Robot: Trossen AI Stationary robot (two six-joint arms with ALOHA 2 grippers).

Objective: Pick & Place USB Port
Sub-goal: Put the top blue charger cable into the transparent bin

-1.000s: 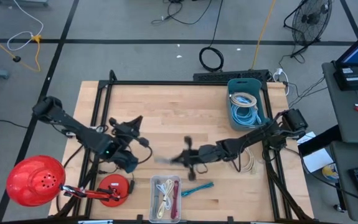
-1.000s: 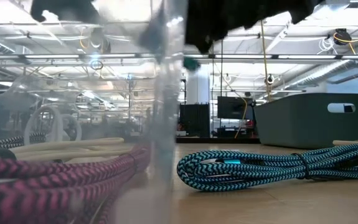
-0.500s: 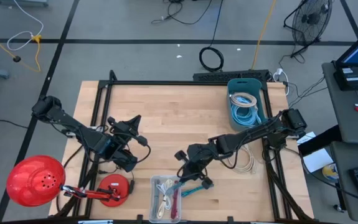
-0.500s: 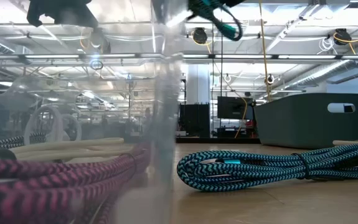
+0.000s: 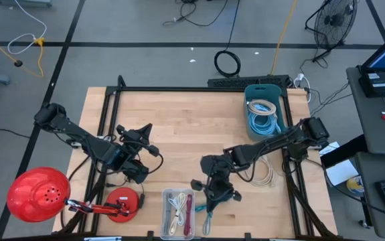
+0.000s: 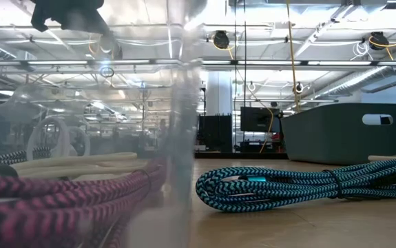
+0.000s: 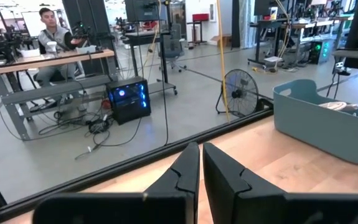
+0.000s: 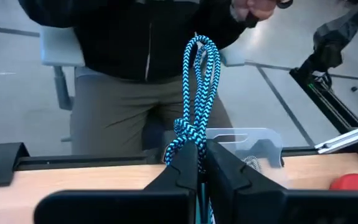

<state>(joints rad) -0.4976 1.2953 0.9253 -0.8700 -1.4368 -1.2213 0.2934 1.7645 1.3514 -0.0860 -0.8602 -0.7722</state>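
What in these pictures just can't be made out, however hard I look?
- Low view: the pink cables are blurred behind the clear bin's wall.
- High view: the right gripper hides where the teal cable is pinched; its plugs are too small.
- Right wrist view: the teal cable's lower part disappears between the fingers; the person behind is cut off by the top edge.
- Grey tub: its wall hides most contents in the left wrist view.

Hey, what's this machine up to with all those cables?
The right arm's pincer is shut on a teal braided cable and holds it up beside the clear tray at the table's front edge, where pink and cream cables already lie. Another teal cable lies on the table. The left pincer waits shut and empty over the table's left side. A gray bin of more cables sits at the back right.
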